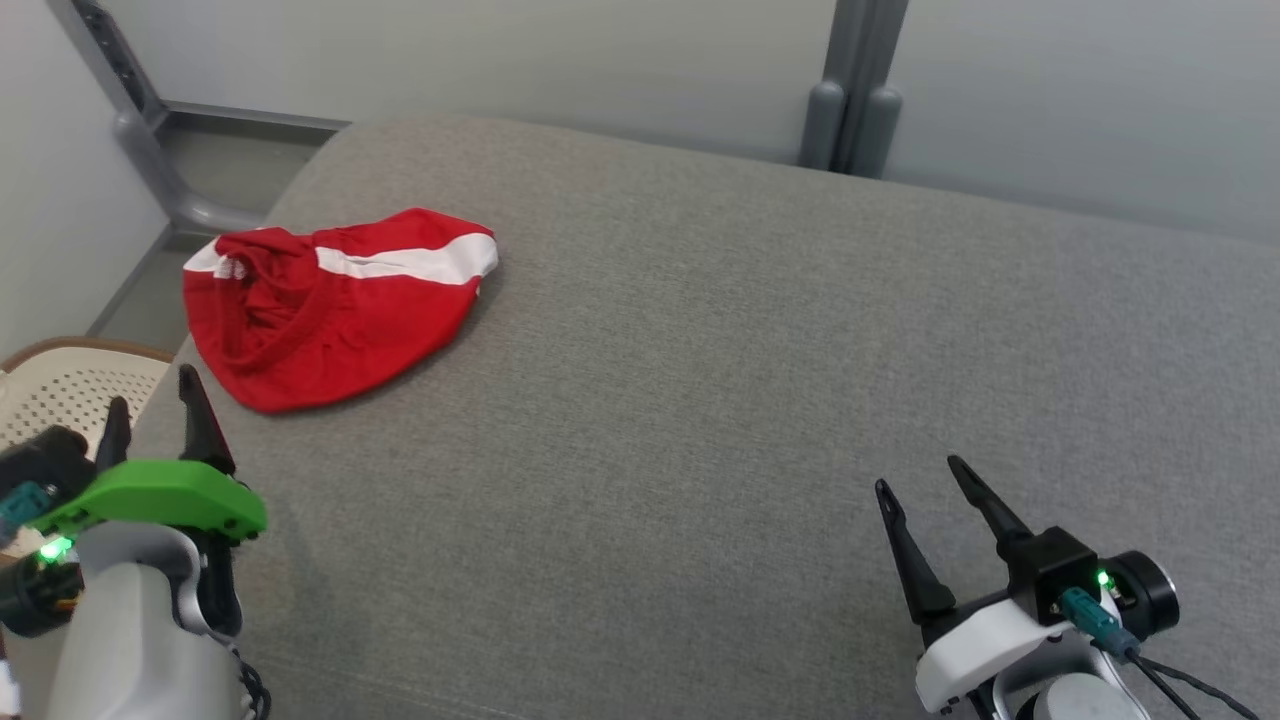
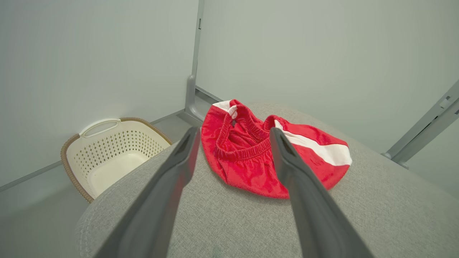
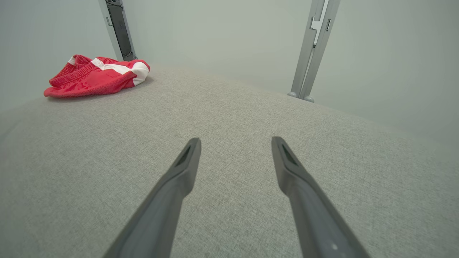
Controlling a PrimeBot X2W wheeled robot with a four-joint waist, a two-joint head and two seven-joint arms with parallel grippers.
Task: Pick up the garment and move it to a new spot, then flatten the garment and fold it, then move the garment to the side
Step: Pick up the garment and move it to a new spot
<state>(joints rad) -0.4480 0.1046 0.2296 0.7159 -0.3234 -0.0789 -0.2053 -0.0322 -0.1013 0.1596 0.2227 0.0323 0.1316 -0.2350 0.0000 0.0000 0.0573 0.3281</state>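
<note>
One red garment (image 1: 330, 305) with a white stripe lies crumpled at the far left of the grey padded surface (image 1: 700, 380), its elastic waistband bunched open. Near it, at the surface's left edge, the left gripper (image 1: 152, 390) hovers with fingers spread wide and empty, and a cream perforated basket (image 1: 60, 385) stands on the floor just beyond that edge. Well apart at the near right, the right gripper (image 1: 918, 475) hangs over bare fabric, fingers equally wide, holding nothing.

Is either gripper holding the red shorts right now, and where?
Nothing is held. The left gripper and right gripper are both open and empty; the red shorts lie crumpled on the grey cushion, apart from both.
</note>
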